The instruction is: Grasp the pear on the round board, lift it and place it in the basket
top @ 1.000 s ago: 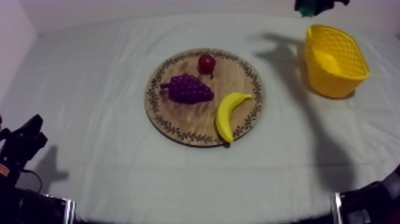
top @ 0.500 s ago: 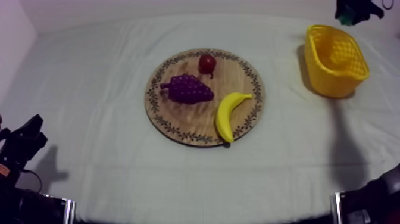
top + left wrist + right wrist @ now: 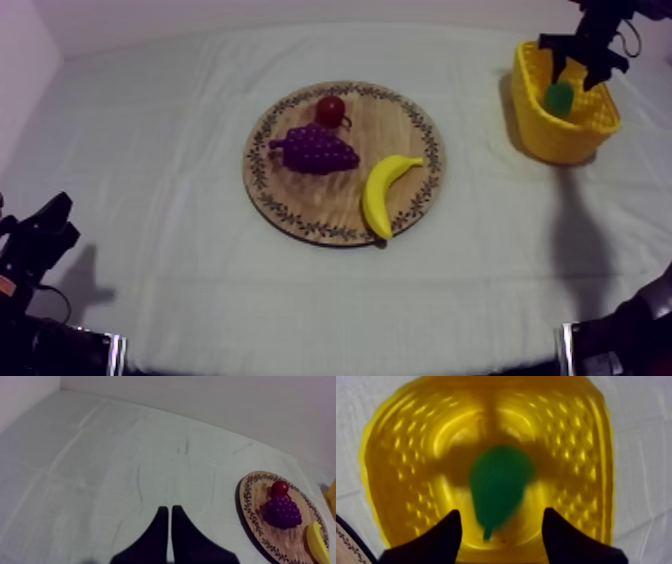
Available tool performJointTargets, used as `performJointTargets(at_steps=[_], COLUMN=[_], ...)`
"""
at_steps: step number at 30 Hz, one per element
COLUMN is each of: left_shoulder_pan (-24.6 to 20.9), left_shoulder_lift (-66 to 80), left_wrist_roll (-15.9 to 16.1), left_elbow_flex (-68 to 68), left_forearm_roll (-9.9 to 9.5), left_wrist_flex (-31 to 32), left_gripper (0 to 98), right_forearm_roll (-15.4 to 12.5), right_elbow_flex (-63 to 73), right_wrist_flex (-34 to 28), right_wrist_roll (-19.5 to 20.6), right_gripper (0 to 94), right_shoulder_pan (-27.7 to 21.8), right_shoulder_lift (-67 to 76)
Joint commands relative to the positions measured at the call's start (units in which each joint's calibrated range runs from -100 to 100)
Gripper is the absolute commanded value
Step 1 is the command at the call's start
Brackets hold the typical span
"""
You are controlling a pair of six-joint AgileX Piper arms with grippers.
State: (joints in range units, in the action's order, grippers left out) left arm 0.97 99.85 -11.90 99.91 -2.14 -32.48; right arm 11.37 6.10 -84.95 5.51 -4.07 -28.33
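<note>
Green pear (image 3: 558, 97) was inside the yellow basket (image 3: 572, 142), at two o'clock from the wooden board (image 3: 330, 200). Right gripper (image 3: 501, 512) hung over it, fingers spread wide and empty; left gripper (image 3: 167, 512), pressed together on nothing, waited at the board's eight o'clock

No lettering, label, brand mark, number or sign can be read on anything here. The rim of the wooden board (image 3: 345, 163) carries a dark leaf-like pattern, not writing, and the yellow basket (image 3: 530, 120) shows its plain weave.
</note>
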Motion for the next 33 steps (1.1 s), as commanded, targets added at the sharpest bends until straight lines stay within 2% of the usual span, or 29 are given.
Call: performJointTargets(at_steps=[1, 11, 19, 26, 29, 33], left_shoulder_pan=[0.0, 0.0, 0.0, 0.0, 0.0, 0.0], left_shoulder_lift=[0.0, 0.0, 0.0, 0.0, 0.0, 0.0], left_wrist_roll=[0.0, 0.0, 0.0, 0.0, 0.0, 0.0], left_elbow_flex=[0.0, 0.0, 0.0, 0.0, 0.0, 0.0], left_forearm_roll=[0.01, 0.01, 0.01, 0.01, 0.01, 0.01], left_wrist_flex=[0.0, 0.0, 0.0, 0.0, 0.0, 0.0], left_gripper=[0.1, 0.1, 0.1, 0.1, 0.1, 0.1], right_forearm_roll=[-0.6, -3.7, -5.4, -5.0, -6.0, -9.1], right_elbow_flex=[0.3, 0.3, -4.3, -15.7, -21.9, -30.8], right_wrist_flex=[-0.5, 0.9, 4.4, 13.5, 19.3, 27.8], right_wrist_roll=[-0.9, -5.4, -6.4, -3.6, -3.5, -5.2], right_gripper=[58.5, 66.3, 59.9, 50.9, 44.8, 37.0], right_shoulder_pan=[-0.3, -1.5, -1.2, 1.4, 1.7, 1.1], right_shoulder_lift=[-0.6, 3.5, 17.6, 31.6, 38.2, 47.9])
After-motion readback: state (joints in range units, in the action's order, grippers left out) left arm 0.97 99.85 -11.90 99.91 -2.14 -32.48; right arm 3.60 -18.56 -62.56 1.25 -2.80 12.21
